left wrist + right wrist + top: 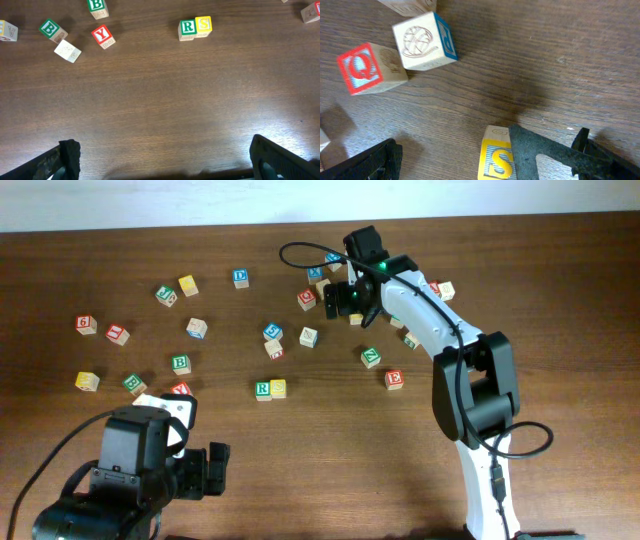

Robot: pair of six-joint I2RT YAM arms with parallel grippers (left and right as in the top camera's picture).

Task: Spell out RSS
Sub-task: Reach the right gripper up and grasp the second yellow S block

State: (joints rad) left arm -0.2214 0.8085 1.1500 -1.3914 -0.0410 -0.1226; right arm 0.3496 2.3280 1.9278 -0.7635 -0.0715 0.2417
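Note:
A green-and-white R cube and a yellow S cube sit touching side by side mid-table. They also show in the left wrist view, R and S. A second yellow S cube lies on the table between my right gripper's fingers, against the right finger and partly hidden by it. My right gripper is open; in the overhead view it is at the back centre. My left gripper is open and empty, near the front left.
A red Q cube and a blue-edged cube lie just beyond the right gripper. Green B cubes, a red Y cube and a plain cube lie left of the R. Other cubes are scattered across the back.

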